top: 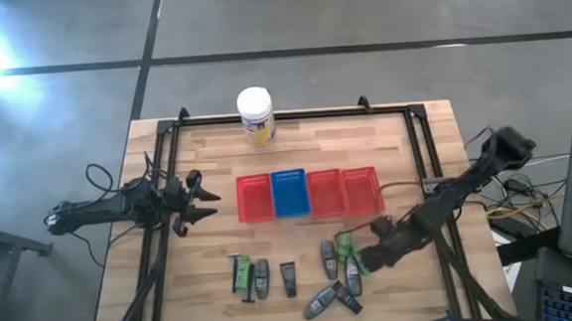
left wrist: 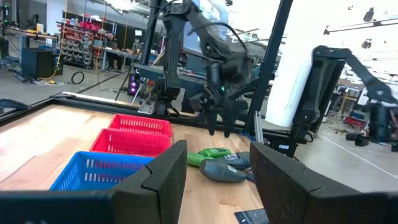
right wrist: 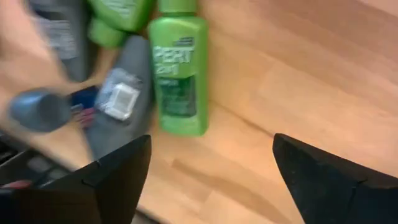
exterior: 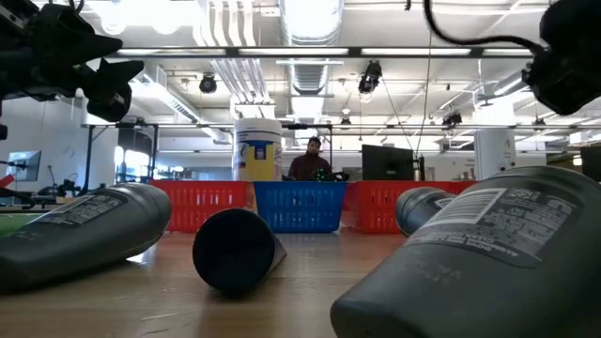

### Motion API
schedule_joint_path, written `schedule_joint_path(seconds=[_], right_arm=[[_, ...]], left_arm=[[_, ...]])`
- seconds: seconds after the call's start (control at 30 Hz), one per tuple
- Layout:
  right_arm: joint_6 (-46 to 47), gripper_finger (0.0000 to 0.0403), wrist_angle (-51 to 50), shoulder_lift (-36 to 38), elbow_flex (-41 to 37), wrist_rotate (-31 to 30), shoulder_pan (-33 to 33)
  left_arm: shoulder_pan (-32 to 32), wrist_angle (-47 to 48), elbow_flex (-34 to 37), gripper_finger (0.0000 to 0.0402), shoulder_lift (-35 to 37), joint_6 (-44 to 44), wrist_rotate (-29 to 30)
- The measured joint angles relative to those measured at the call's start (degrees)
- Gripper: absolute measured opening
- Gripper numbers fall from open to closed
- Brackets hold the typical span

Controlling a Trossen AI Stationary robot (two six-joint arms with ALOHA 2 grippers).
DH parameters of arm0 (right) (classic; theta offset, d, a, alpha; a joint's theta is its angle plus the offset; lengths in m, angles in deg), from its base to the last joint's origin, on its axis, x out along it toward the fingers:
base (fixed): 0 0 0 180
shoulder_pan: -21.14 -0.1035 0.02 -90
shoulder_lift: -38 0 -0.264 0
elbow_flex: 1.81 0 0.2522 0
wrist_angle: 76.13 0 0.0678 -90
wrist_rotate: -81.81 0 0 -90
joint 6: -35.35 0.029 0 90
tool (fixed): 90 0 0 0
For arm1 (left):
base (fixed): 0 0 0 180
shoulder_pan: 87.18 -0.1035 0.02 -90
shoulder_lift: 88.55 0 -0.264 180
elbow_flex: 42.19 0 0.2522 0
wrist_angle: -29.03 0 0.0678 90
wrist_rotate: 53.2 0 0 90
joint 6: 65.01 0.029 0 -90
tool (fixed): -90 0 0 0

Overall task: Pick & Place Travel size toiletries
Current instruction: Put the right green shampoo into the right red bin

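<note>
Right gripper (right wrist: 208, 168) jaws spread wide, empty, above pale grained wooden worktop (right wrist: 298, 81), glossy green plastic bottle (right wrist: 179, 74) lying just ahead between them, matte grey tubes (right wrist: 115, 102) beside it blurred and cut off, left gripper (top: 197, 198) jaws parted, empty, well away from the toiletries

Four mesh baskets (top: 308, 194) set side by side in row at table (top: 424, 142) centre. Jar (top: 255, 117) placed behind row, near far edge. Toiletries (top: 298, 276) laid before baskets, near front edge, in two groups: left group (top: 260, 279) well apart from right group (top: 338, 274). Left gripper (top: 201, 197) held left of baskets; right gripper (top: 364, 258) positioned over right group.
</note>
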Motion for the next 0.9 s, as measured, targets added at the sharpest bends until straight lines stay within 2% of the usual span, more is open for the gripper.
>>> schedule_joint_path(seconds=[0.17,0.33,0.47,0.7,0.9], right_arm=[[-2.4,0.0354,-3.2,-9.0,5.8,0.0,0.2],[-4.1,0.0341,-4.5,-14.5,9.3,-0.4,0.2],[-4.3,0.0323,-4.6,-17.1,10.6,-3.2,0.6],[-5.3,0.0285,-4.6,-19.4,10.3,-2.3,3.0],[-9.7,0.0221,-5.4,-18.4,10.0,-1.6,3.3]], left_arm=[[0.0,0.0,0.0,0.0182,0.0,0.0,0.0],[0.0,0.0,0.0,0.0181,0.0,0.0,0.0],[0.0,0.0,0.0,0.0181,0.0,0.0,0.0],[0.0,0.0,0.0,0.0181,0.0,0.0,0.0],[0.0,0.0,0.0,0.0181,0.0,0.0,0.0]])
